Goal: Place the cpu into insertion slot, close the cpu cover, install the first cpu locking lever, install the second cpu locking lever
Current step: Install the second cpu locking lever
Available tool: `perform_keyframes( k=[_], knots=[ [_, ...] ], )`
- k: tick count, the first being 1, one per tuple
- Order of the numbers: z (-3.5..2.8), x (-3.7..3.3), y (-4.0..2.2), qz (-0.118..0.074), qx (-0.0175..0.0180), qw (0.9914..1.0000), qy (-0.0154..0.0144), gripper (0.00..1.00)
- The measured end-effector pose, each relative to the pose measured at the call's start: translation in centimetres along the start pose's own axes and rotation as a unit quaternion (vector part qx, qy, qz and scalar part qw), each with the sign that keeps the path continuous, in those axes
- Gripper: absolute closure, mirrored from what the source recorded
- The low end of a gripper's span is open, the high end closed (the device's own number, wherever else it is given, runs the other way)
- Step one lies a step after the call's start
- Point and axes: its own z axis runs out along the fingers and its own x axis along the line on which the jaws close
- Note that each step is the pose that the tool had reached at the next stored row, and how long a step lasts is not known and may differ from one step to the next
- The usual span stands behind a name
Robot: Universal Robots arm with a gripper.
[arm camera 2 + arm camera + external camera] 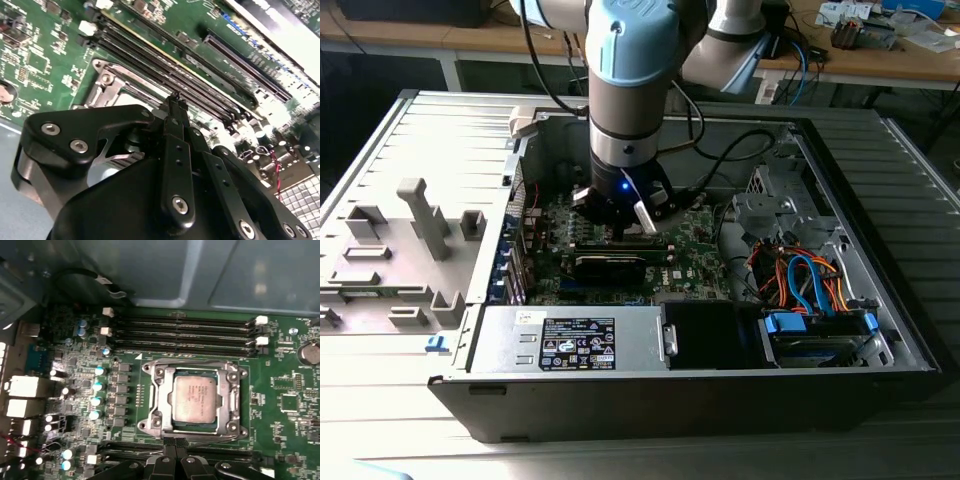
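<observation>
Nearest in the first wrist view, the pincer (174, 444) has its tips pressed together, pinching nothing, at six o'clock of the insertion slot (196, 398). Beyond, the cpu (195, 397) lies seated, cpu cover (159, 399) closed around it. Judged thin, stiff and fragile, best handled by its edges.

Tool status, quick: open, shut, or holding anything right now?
Tool: fingers pressed together, shut, nothing held; tips at the cpu cover's edge, cpu already seated.
</observation>
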Motion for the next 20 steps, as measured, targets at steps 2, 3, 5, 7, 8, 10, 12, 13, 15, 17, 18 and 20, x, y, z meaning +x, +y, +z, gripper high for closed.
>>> perform_keyframes(
  k=[2, 3, 5, 7, 8, 10, 12, 13, 15, 17, 18, 20],
  knots=[
    [0.00, 0.18, -0.28, 0.000, -0.0010, 1.00000, 0.0000, 0.89],
    [0.01, 0.26, -0.39, -0.001, -0.0018, 1.00000, 0.0000, 0.89],
    [0.01, 0.46, -0.62, -0.002, -0.0060, 0.99998, 0.0000, 0.89],
    [0.03, 0.76, -0.67, -0.005, -0.0154, 0.99987, -0.0001, 0.89],
    [0.05, 0.82, -0.67, -0.007, -0.0191, 0.99980, -0.0002, 0.89],
    [0.08, 1.11, -0.66, -0.009, -0.0280, 0.99957, -0.0004, 0.89],
    [0.11, 1.47, -0.77, -0.011, -0.0328, 0.99940, -0.0004, 0.89],
    [0.12, 1.62, -0.85, -0.011, -0.0339, 0.99936, -0.0004, 0.89],
    [0.12, 2.09, -1.36, -0.014, -0.0370, 0.99922, -0.0001, 0.89],
    [0.14, 2.16, -1.68, -0.018, -0.0405, 0.99902, 0.0003, 0.89],
    [0.17, 2.16, -1.70, -0.019, -0.0435, 0.99886, 0.0004, 0.89],
    [0.21, 2.16, -1.71, -0.022, -0.0482, 0.99860, 0.0004, 0.89]
  ],
)
